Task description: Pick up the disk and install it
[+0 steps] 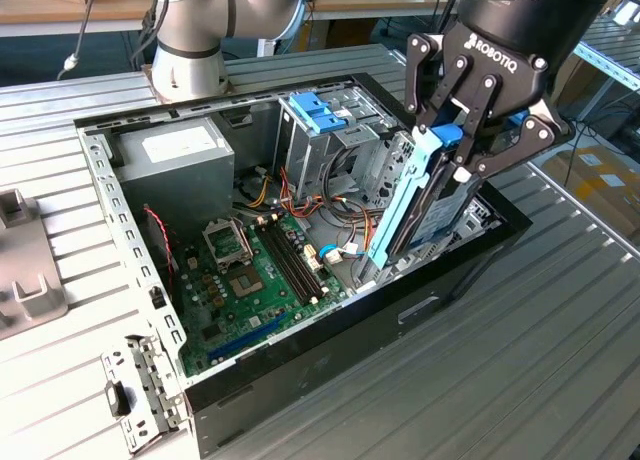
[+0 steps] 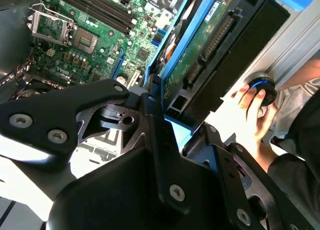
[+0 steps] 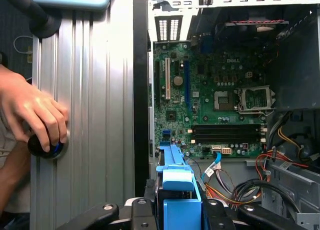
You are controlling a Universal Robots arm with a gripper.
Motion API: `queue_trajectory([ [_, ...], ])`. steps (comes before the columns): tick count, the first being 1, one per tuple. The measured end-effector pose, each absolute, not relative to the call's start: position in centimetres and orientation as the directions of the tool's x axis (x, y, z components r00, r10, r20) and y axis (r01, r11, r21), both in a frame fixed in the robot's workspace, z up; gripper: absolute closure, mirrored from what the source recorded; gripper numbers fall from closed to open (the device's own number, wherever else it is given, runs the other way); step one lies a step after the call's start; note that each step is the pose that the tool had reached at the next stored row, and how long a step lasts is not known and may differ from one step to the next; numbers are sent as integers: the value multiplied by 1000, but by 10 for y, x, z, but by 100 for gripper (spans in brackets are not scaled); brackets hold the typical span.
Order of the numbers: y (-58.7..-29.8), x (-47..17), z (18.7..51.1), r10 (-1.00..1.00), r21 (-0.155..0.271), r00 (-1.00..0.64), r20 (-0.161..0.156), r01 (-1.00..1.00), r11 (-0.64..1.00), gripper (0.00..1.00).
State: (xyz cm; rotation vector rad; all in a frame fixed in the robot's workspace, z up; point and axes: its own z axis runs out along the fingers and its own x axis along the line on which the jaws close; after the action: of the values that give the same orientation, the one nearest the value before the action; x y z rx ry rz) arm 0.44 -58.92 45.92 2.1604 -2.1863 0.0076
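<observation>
The claw [image 1: 462,155] is clamped on the disk [image 1: 425,205], gripping its light-blue side rails so it cannot slip. The disk stands on its edge, tilted, over the open computer case [image 1: 330,375], at about 3 o'clock from the green board [image 1: 255,280] in the exterior view. I think it is held this way so it can slide down into the metal cage [image 1: 330,140]. The case lies on a grey ridged worktop [image 1: 560,360]. In the first wrist view, a person's hand [image 3: 35,115] rests on a round black knob [image 3: 45,146].
</observation>
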Motion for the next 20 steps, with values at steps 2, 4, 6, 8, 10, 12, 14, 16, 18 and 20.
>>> queue_trajectory([
  [2, -590, 5, 459, -999, 44, -11, 52, -999, 13, 63],
  [4, -591, 6, 459, -999, 44, -11, 52, -999, 13, 63],
  [6, -592, 7, 459, -999, 44, -11, 52, -999, 13, 63],
  [8, -593, 8, 459, -999, 44, -11, 52, -999, 13, 63],
  [10, -594, 10, 459, -999, 44, -11, 52, -999, 13, 63],
  [12, -596, 12, 459, -999, 44, -11, 52, -999, 13, 63],
  [14, -597, 13, 459, -999, 44, -11, 52, -999, 13, 63],
  [16, -598, 14, 459, -999, 44, -11, 52, -999, 13, 63],
  [18, -599, 15, 459, -999, 44, -11, 52, -999, 13, 63],
  [20, -600, 16, 459, -999, 44, -11, 52, -999, 13, 63],
])
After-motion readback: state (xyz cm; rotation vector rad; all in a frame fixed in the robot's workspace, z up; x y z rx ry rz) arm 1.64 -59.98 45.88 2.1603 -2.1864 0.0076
